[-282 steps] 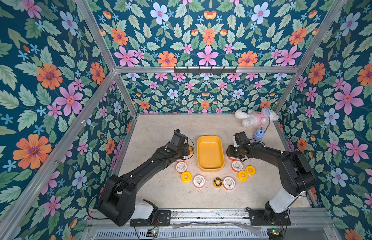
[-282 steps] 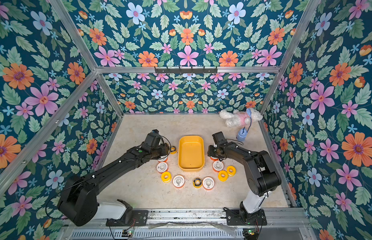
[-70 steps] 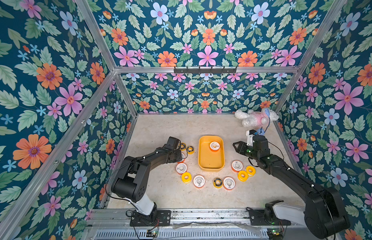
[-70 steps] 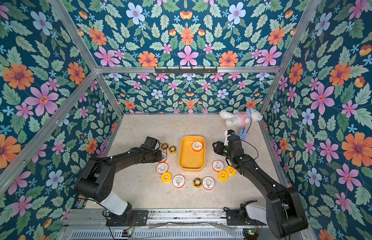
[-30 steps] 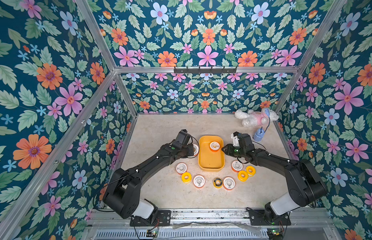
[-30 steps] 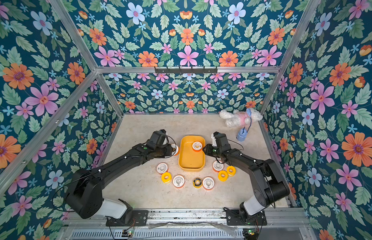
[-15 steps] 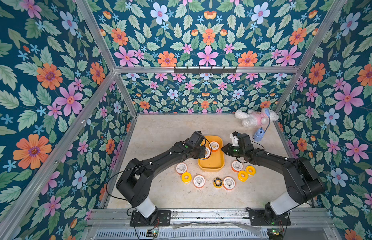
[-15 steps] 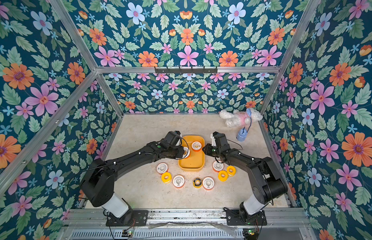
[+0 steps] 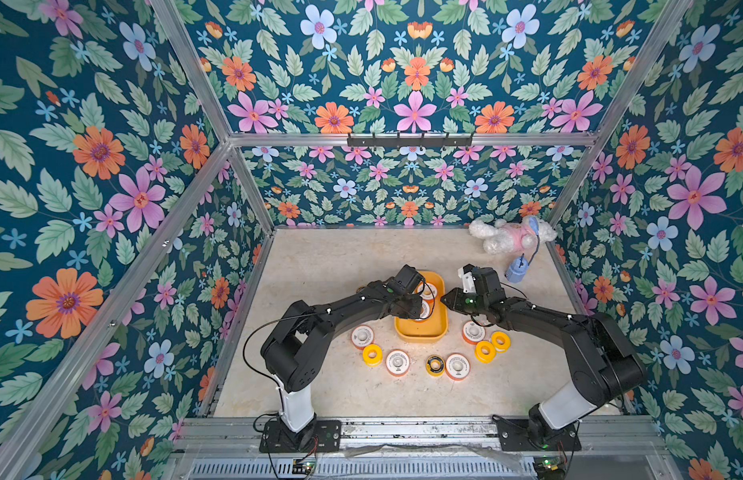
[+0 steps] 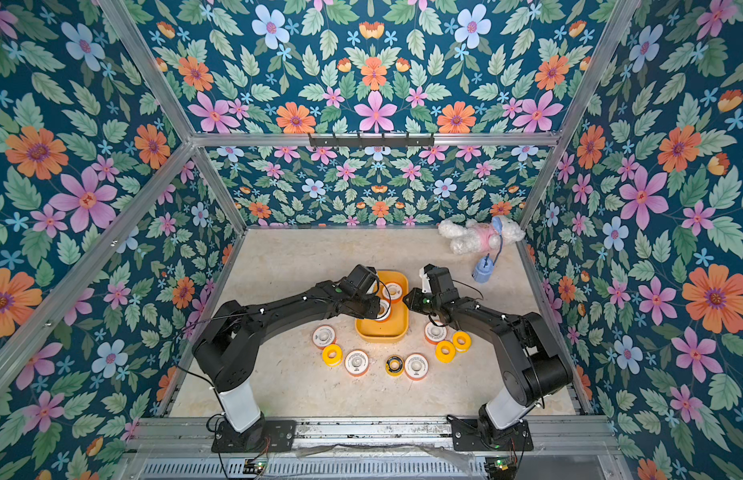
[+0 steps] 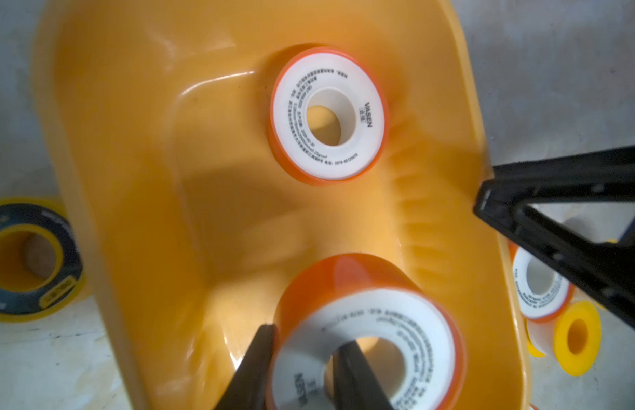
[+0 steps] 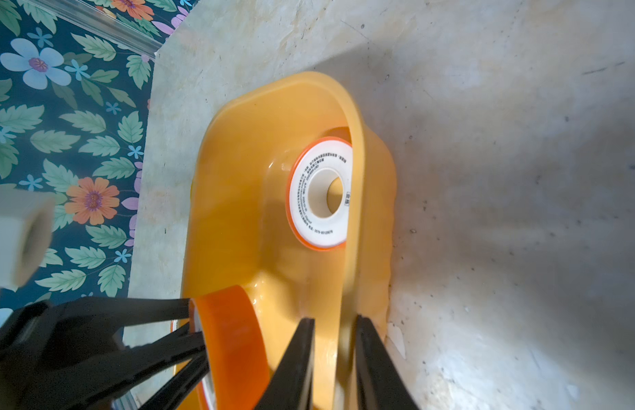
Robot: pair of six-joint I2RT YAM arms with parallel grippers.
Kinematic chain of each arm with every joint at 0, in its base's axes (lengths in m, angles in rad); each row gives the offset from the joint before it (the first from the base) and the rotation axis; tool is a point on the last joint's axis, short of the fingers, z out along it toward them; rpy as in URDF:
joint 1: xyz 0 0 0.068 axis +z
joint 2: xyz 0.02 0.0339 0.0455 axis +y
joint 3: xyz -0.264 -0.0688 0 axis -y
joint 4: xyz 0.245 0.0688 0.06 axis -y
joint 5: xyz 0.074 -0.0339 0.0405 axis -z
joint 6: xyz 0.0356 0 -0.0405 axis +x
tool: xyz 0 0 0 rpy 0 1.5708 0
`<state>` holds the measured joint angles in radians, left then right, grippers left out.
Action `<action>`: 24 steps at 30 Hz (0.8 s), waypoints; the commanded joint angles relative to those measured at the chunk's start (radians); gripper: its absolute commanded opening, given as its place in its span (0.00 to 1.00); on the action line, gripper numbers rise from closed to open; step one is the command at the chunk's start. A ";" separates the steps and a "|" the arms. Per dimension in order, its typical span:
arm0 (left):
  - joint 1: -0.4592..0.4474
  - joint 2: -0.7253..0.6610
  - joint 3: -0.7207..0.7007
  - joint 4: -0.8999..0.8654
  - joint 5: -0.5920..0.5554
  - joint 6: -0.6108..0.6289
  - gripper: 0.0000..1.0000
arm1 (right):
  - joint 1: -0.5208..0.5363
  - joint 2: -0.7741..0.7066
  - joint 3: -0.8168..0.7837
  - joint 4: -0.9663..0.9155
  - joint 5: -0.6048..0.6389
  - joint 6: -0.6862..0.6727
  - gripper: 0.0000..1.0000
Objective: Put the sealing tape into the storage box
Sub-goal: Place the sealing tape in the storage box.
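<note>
My left hand (image 11: 305, 337) pinches a tilted white-faced spool (image 11: 408, 319), one finger through its hole, over the storage box (image 9: 421, 336), which runs lengthwise near-far. My right hand (image 12: 335, 319) pinches its right wall. A second spool (image 11: 371, 117) lies flat inside; eight loose spools (image 9: 397, 362) sit nearer on the bench (image 9: 340, 270).

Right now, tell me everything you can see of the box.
The box is a shallow, lidless tub of glossy orange-yellow plastic, rectangular with rounded corners, standing on the table between the arms. One white-faced, orange-rimmed spool lies flat on its floor at the far end. The left gripper holds a second spool over its middle; whether that touches the floor I cannot tell. The right gripper pinches the wall on its own side, fingers inside and outside.
</note>
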<state>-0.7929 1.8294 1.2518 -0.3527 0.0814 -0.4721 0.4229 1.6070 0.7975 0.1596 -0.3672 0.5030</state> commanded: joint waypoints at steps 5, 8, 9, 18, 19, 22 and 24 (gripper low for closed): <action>0.000 0.069 0.041 -0.003 0.017 0.015 0.27 | 0.002 -0.001 0.002 0.032 -0.014 0.003 0.26; 0.000 0.096 0.056 -0.004 0.023 0.016 0.27 | 0.002 0.000 0.003 0.030 -0.014 0.002 0.26; 0.000 0.103 0.062 -0.005 0.024 0.018 0.28 | 0.001 0.000 0.003 0.030 -0.015 0.002 0.26; 0.000 0.166 0.107 -0.002 0.023 0.017 0.28 | 0.001 0.001 0.004 0.028 -0.020 0.001 0.26; 0.000 0.173 0.111 -0.004 0.024 0.017 0.28 | 0.001 0.002 0.004 0.027 -0.021 0.001 0.26; -0.001 0.190 0.125 -0.004 0.024 0.014 0.28 | 0.001 0.003 0.005 0.026 -0.024 0.000 0.26; 0.000 0.198 0.131 -0.003 0.026 0.012 0.29 | 0.001 0.002 0.005 0.023 -0.024 -0.001 0.26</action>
<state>-0.7925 2.0178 1.3750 -0.3496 0.1055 -0.4652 0.4229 1.6070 0.7975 0.1593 -0.3763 0.5030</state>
